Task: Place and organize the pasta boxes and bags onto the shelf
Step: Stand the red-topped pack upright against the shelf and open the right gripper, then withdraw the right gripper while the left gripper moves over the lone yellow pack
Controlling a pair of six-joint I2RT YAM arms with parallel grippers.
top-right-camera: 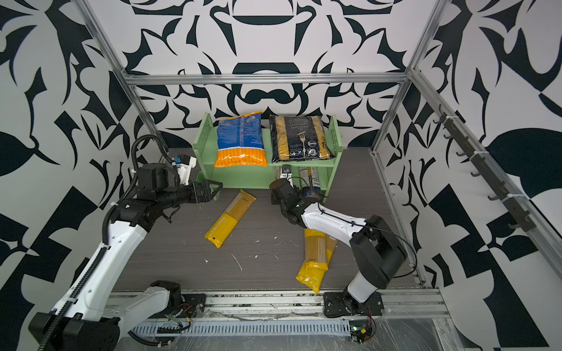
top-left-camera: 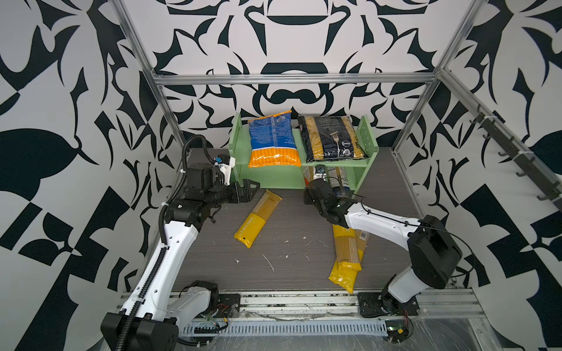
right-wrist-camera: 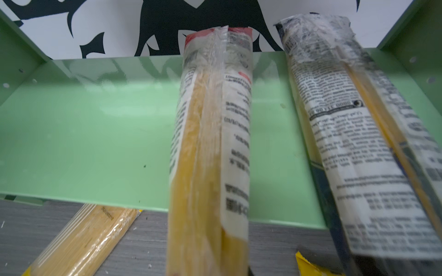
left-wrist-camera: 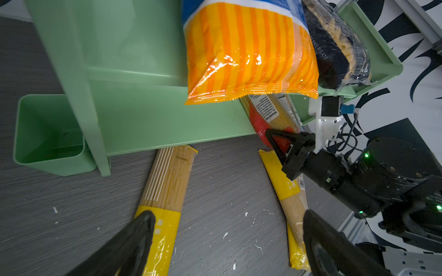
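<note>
Right jaws pinching red-ended pack (right-wrist-camera: 210,143), on lower shelf (right-wrist-camera: 95,133)

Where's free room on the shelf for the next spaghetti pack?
Lower tier: bare from the left side panel to the red-ended pack. Upper tier: only a narrow strip left of the blue-orange bag; the black penne bag fills the rest. Crowded: lower right, where the blue-ended pack lies beside the red-ended pack in the shut right gripper.

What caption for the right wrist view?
Red-ended pack and blue-ended pack overhang the shelf bottom tier; tan pack lies on the table.
</note>
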